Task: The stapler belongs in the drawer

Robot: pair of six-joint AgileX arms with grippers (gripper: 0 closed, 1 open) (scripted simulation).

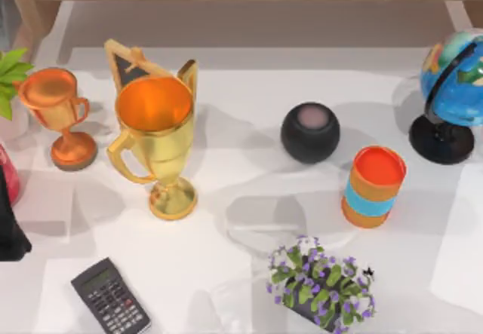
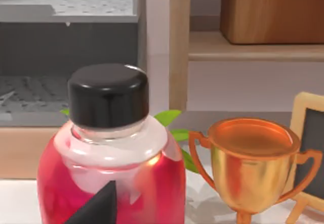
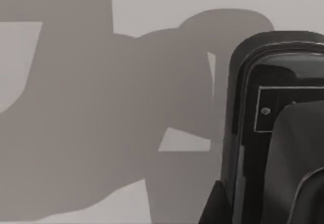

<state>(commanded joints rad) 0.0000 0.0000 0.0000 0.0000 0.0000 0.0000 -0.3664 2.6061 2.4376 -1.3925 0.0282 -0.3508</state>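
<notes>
In the right wrist view the right claw (image 3: 217, 210) sits hard against a glossy black stapler (image 3: 263, 97) over the shadowed white counter (image 3: 76, 107). The stapler's long axis runs away from the camera, rounded end farthest, and I cannot tell whether the claw is grasping it. The left claw (image 2: 96, 208), its state likewise untellable, hovers just before a red bottle (image 2: 114, 173) at the counter's left edge, with a bronze trophy (image 2: 250, 163) beyond.
</notes>
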